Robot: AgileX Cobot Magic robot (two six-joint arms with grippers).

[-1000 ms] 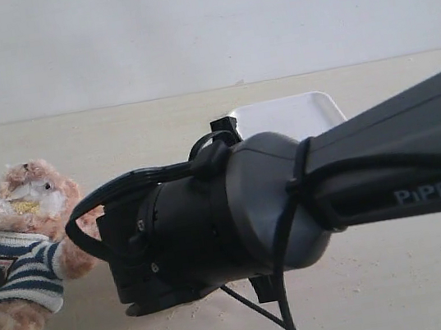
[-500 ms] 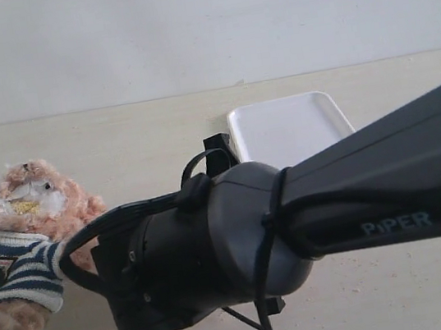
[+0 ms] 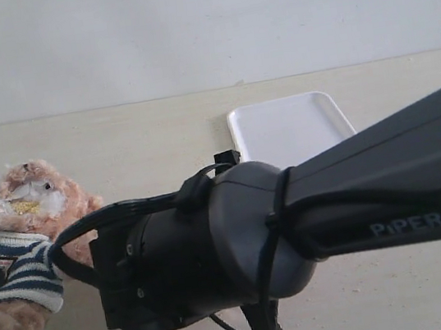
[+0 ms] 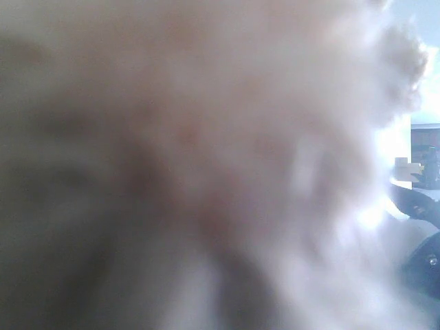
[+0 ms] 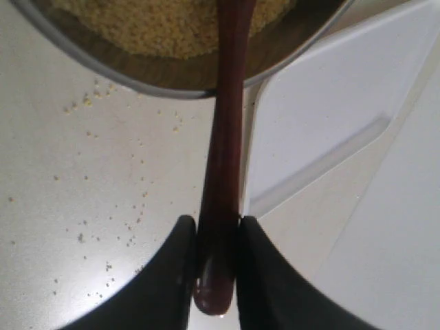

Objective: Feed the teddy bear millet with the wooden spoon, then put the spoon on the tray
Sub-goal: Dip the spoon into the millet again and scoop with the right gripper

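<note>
While your right gripper (image 5: 217, 232) is clamping the spoon (image 5: 227, 137) by its handle, the far end is reaching over the millet (image 5: 158, 27) bowl (image 5: 172, 81) beside the tray (image 5: 323, 117). Fur of the bear (image 4: 206, 137) is blocking your left camera; I cannot tell how the left jaws stand.

Dark wooden spoon (image 5: 223, 172) reaches over millet (image 5: 165, 20), beside the white tray (image 5: 330, 103).

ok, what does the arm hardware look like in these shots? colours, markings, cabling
Right arm: dark grey tapered link running into a rounded joint housing, pale "PiPER" lettering, black cables looped over it, boxy black wrist block. Right tool: two smooth black fingers with rounded tips. Left arm can't be made out; its camera shows only blur.
</note>
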